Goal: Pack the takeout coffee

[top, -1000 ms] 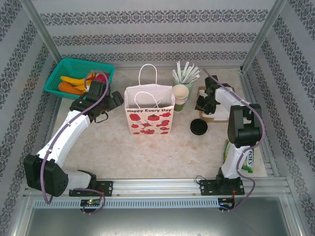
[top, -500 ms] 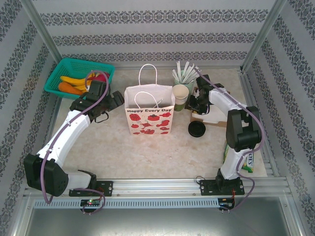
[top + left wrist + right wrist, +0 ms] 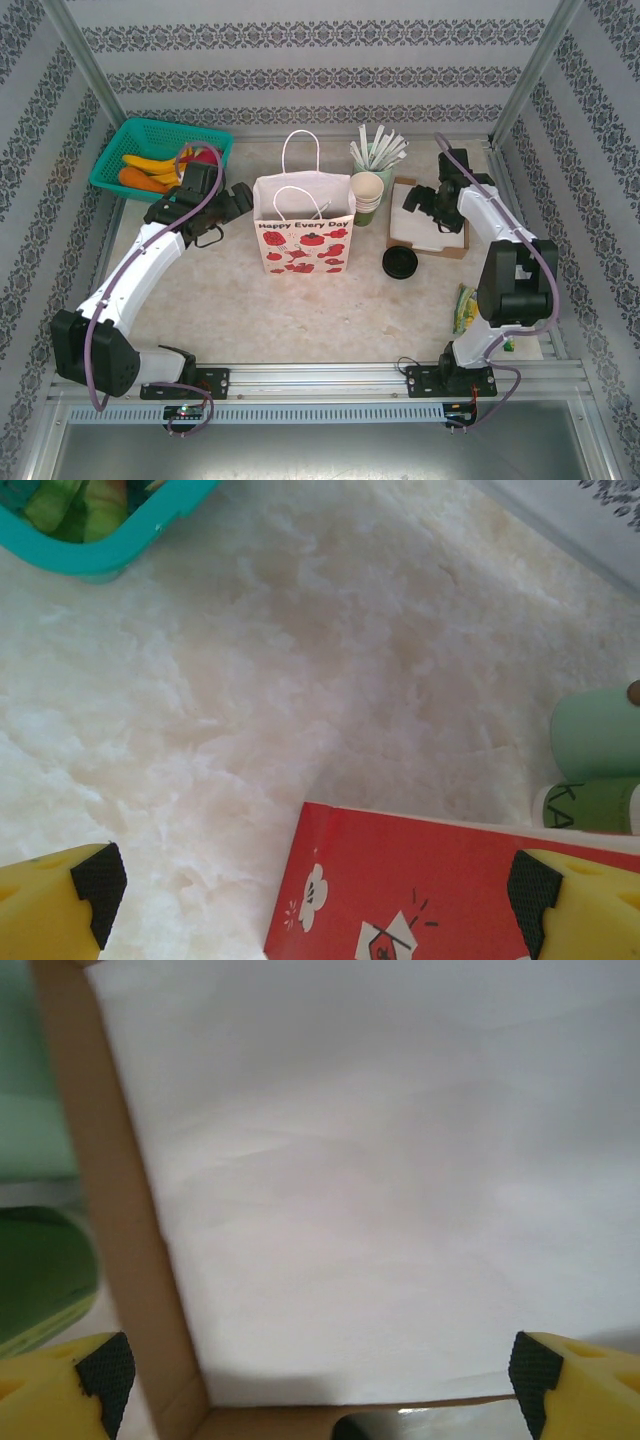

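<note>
The takeout coffee is out of view. A white paper bag (image 3: 302,236) with red prints stands open at the table's middle. Its red side panel (image 3: 420,880) shows in the left wrist view. My left gripper (image 3: 237,203) (image 3: 315,890) is open beside the bag's left side with nothing between its fingers. A nested stack of mostly cream cups (image 3: 367,198) (image 3: 40,1265) stands just right of the bag. My right gripper (image 3: 418,200) (image 3: 318,1375) is open and empty above a cardboard tray (image 3: 404,186) (image 3: 120,1210) lined with white paper.
A black lid (image 3: 400,262) lies in front of the tray. A pale green holder of straws (image 3: 376,155) (image 3: 598,732) stands behind the cups. A teal basket (image 3: 160,155) (image 3: 110,552) sits at the back left. A green packet (image 3: 466,308) lies at the right.
My right gripper has opened wide and drawn back to the right, away from the cup stack, to hang over the tray. The left arm has stayed put.
</note>
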